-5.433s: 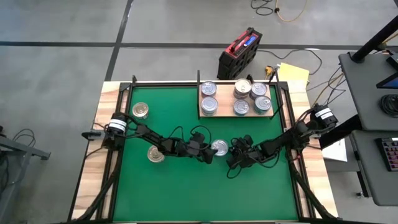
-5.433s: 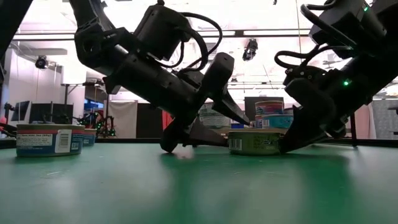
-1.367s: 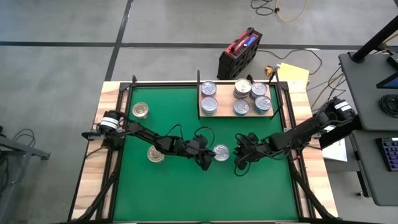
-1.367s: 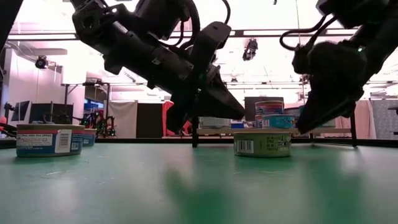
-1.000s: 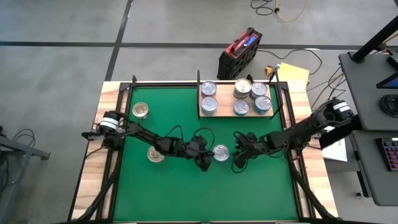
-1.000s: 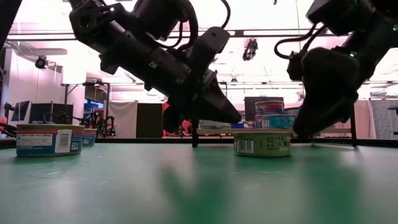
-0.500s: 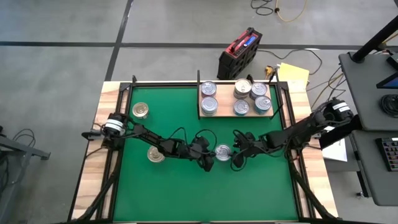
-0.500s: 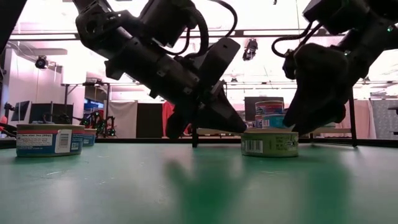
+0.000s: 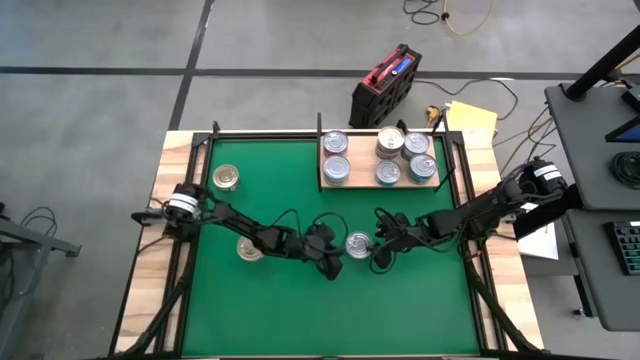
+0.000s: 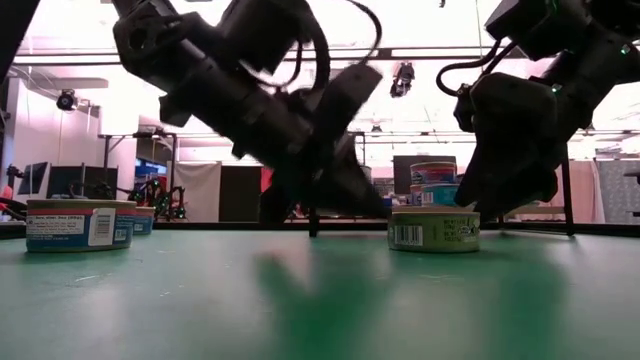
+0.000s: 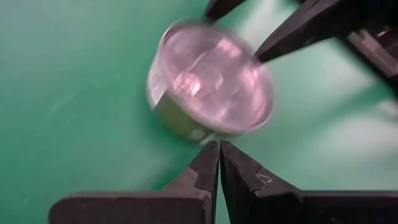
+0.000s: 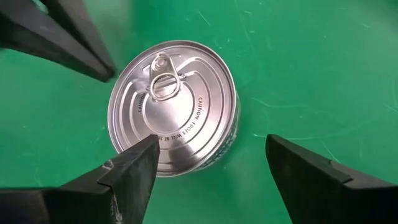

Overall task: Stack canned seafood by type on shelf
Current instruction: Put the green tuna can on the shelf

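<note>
A silver-lidded can (image 9: 358,245) of seafood stands upright on the green mat (image 9: 280,310) between my two grippers. My left gripper (image 9: 340,262) is shut, and its tips (image 11: 219,149) are low at the can's side wall. My right gripper (image 12: 211,142) is open on the can's other side. One of its fingers (image 12: 134,168) hangs over the lid's rim, and the other (image 12: 305,171) stands off to the side. The pale wooden shelf (image 9: 380,185) at the far right holds several cans (image 9: 388,143), two of them stacked (image 10: 432,183). My left gripper's shut tips slant down toward the lower part of the can's side wall (image 11: 196,132) from the table's left. Whether they touch it I cannot tell. My right gripper slants down from the right. One finger lies over the lid's rim (image 12: 163,163). Whether it touches I cannot tell.
Two more cans stand on the mat's left part, one gold-lidded near the far left corner (image 9: 227,178) and one beside my left arm (image 9: 250,248). A dark frame (image 9: 205,145) runs around the mat. The mat's near half is bare green.
The can has slid a short way toward the table's right, with my left gripper's shut tips following behind it. It now stands closer under my right gripper, which has risen slightly. The can has stayed upright on the mat.
</note>
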Tool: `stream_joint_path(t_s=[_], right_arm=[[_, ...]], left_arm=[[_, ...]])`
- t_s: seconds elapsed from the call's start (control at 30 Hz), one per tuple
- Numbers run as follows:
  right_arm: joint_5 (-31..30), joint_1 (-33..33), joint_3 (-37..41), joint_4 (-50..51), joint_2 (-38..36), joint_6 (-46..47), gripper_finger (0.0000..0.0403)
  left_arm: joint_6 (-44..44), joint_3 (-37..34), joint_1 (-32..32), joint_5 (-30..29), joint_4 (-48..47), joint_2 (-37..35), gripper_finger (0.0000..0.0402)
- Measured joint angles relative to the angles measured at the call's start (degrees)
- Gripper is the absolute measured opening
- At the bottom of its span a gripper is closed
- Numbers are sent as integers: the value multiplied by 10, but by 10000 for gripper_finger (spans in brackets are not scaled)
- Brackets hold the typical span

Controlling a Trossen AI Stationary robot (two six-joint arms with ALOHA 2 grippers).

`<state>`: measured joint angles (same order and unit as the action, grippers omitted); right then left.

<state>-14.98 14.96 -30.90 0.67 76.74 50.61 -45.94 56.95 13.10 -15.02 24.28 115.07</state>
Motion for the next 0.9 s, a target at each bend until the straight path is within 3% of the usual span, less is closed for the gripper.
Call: stream_joint_path(t_s=[0.17,0.43,0.73,0.9], right_arm=[[0,0,1,1,0,-2,287],[0,0,1,1,0,-6,294],[0,0,2,1,0,-6,313],[5,0,4,8,0,-2,320]], left_arm=[[36,1,1,1,48,-19,0],[185,1,0,-23,74,-6,0],[261,18,0,-40,83,31,0],[250,30,0,-52,60,43,0]])
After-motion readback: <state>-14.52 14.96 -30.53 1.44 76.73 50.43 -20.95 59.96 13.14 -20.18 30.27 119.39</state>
